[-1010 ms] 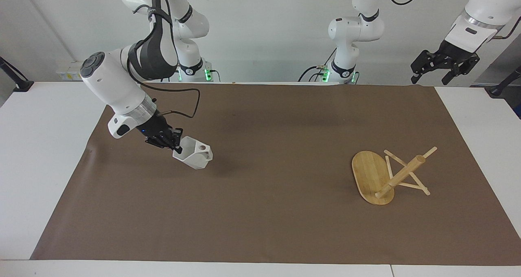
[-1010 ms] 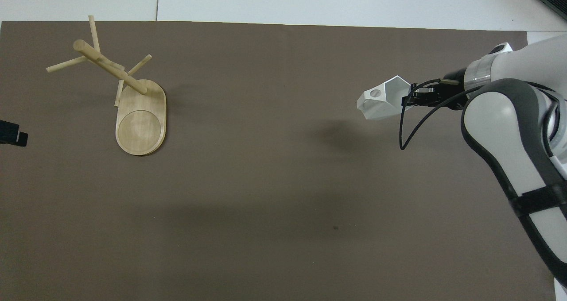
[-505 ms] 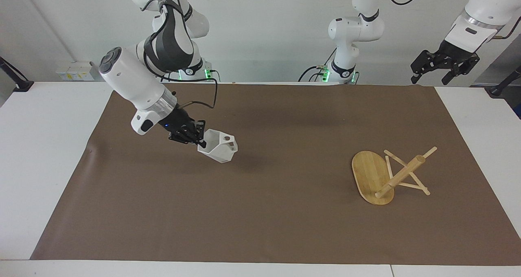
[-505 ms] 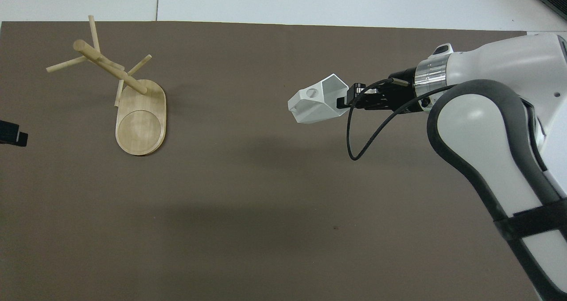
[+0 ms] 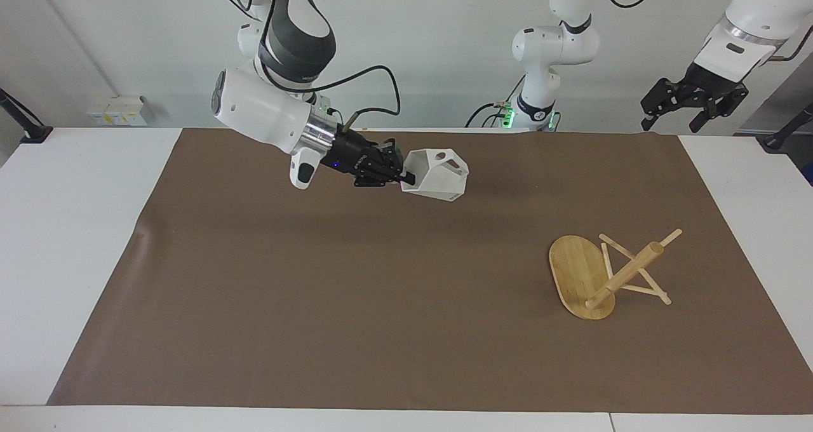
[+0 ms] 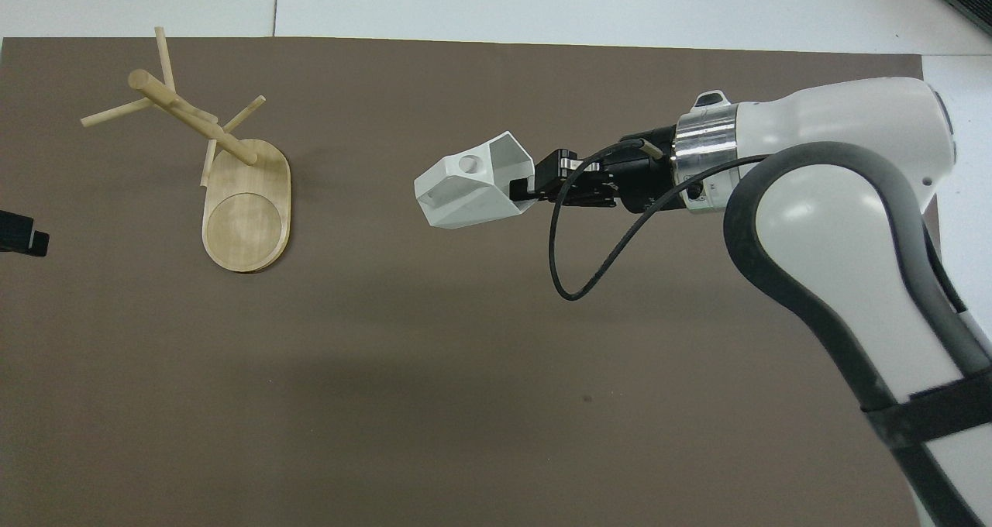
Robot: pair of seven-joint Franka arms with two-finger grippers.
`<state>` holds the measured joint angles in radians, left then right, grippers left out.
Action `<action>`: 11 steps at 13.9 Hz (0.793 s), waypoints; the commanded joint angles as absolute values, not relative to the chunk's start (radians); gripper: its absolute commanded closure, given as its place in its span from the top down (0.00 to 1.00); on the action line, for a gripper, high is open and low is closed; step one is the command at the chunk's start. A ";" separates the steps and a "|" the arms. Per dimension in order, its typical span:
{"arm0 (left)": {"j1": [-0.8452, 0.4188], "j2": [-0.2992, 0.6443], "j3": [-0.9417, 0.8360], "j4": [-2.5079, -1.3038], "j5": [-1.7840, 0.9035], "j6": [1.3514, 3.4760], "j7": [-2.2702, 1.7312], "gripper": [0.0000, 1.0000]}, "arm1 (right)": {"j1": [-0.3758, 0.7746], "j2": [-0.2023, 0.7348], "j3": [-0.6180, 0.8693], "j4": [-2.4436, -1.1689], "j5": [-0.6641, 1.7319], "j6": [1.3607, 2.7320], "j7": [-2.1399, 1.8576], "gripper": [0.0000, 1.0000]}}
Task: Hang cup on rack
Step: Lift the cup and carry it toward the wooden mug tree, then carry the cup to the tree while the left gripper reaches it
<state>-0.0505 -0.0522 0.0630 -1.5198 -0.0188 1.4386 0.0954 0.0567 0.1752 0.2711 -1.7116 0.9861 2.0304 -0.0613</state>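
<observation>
2 claws: right claw (image 5: 406, 178) pinching cup (image 5: 438, 175) midair over mat (image 5: 381, 305); left claw (image 5: 692, 111) spread.

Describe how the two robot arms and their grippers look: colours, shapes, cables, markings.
Both arms have glossy white rounded shells with dark grey to black joint sections. The right arm ends in a silver metal ring, then a compact black right gripper; a thin black cable loops beside it, and a small blue light shows near the wrist. The left gripper is black with splayed links. Green lights glow at both bases.
</observation>
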 commanded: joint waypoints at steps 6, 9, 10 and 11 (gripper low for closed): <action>-0.081 -0.058 0.049 -1.537 -0.124 1.495 -0.301 1.00 | 0.159 0.163 0.287 -1.727 1.083 2.203 -0.025 0.00; -0.081 -0.051 0.026 -1.537 -0.187 1.508 -0.506 1.00 | 0.161 0.163 0.305 -1.727 1.098 2.213 -0.018 0.00; -0.083 -0.051 0.023 -1.537 -0.207 1.511 -0.584 1.00 | 0.161 0.164 0.317 -1.727 1.098 2.229 -0.017 0.00; -0.092 -0.049 0.018 -1.539 -0.236 1.517 -0.676 1.00 | 0.161 0.164 0.331 -1.727 1.109 2.244 -0.009 0.00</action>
<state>-0.0747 -0.0441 0.0205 -1.5203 -0.1928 1.4885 -0.5370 0.1676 0.1751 0.3000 -1.7145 1.0758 2.2044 -0.0260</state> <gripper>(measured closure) 0.000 0.956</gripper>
